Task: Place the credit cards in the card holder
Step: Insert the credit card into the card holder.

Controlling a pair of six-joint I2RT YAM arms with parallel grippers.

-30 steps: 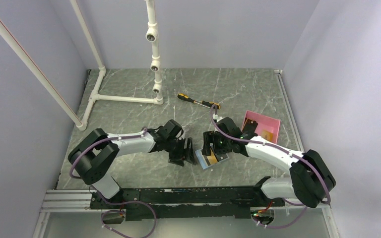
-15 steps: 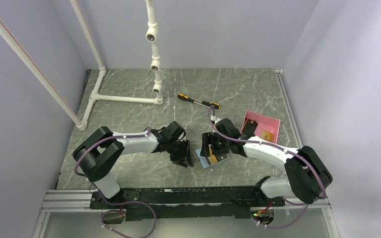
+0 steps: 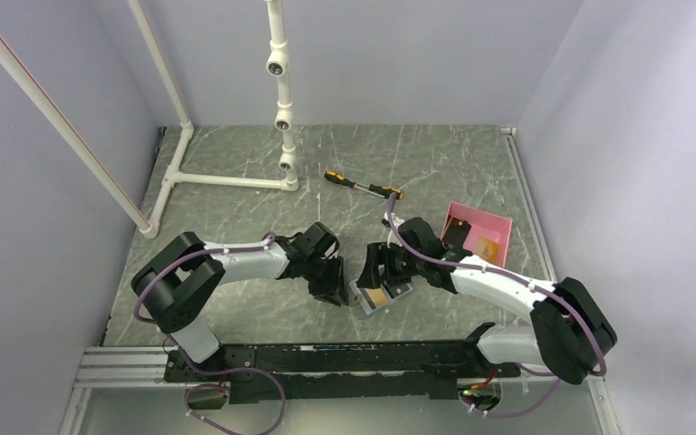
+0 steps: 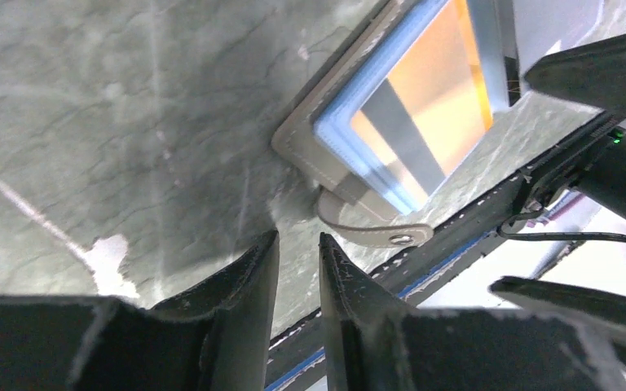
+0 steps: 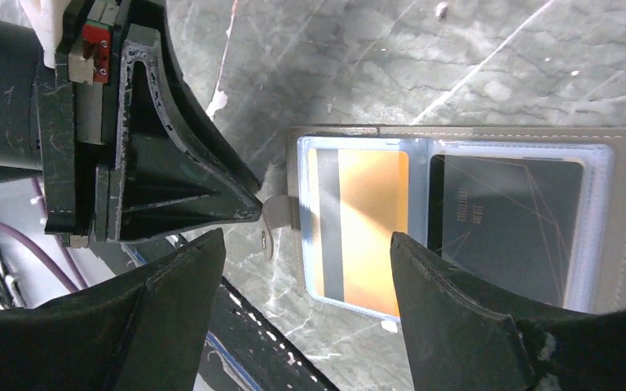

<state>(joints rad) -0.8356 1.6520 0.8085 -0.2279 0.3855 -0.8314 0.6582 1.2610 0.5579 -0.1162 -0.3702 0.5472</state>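
The card holder [image 5: 456, 138] lies open and flat on the table, grey outside and light blue inside. An orange credit card with a grey stripe [image 5: 367, 228] sits in its left pocket, a dark one [image 5: 505, 224] in its right pocket. Its snap strap [image 4: 375, 235] sticks out toward my left gripper [image 4: 297, 240], whose fingers stand a narrow gap apart with nothing between them, just short of the strap. My right gripper [image 5: 308, 238] hangs wide open over the orange-card side. From above, the holder [image 3: 372, 301] lies between both grippers.
A pink tray [image 3: 485, 214] with an orange card [image 3: 487, 245] in it stands to the right, behind my right arm. A black and yellow screwdriver [image 3: 362, 184] lies farther back. A white pipe frame [image 3: 236, 179] stands at the back left. The black base rail [image 3: 344, 358] runs close to the holder.
My left gripper's jaws have narrowed from wide to a small gap. The right gripper has shifted left, and the card holder has slid left toward the left gripper.
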